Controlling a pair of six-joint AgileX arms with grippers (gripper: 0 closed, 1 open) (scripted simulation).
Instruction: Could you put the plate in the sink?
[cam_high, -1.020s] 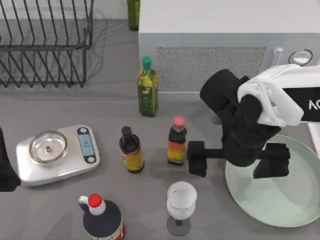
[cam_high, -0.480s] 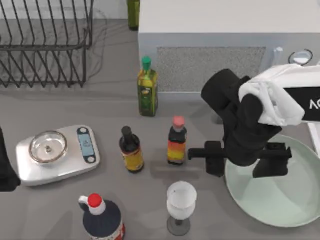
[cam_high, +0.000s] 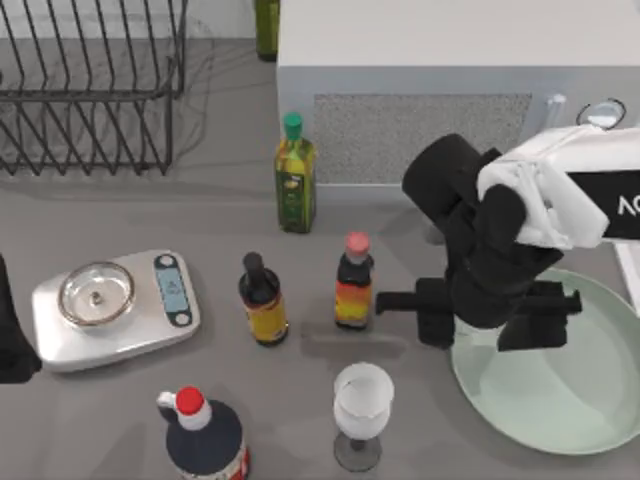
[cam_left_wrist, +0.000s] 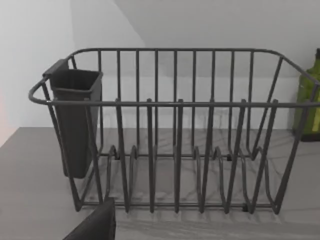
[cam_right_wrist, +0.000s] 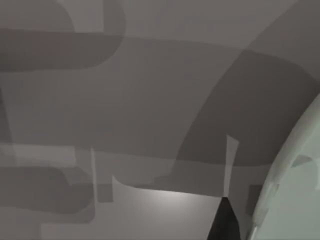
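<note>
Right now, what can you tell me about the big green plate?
The plate is large, round, pale mint green and glossy, with a shallow raised rim. It lies flat on the grey table at the right side, right of the wine glass. My right gripper hangs over its left rim, fingers spread, one outside the edge, one over the plate. Whether they touch it is unclear.

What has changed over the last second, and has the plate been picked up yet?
The right gripper drew its fingers closer together, so its left finger went from near the red-capped bottle to the plate's left rim, and it now straddles that rim. It hasn't visibly closed on the plate. The plate, bottles, glass and scale stayed put; the left arm stays parked at the left edge.
</note>
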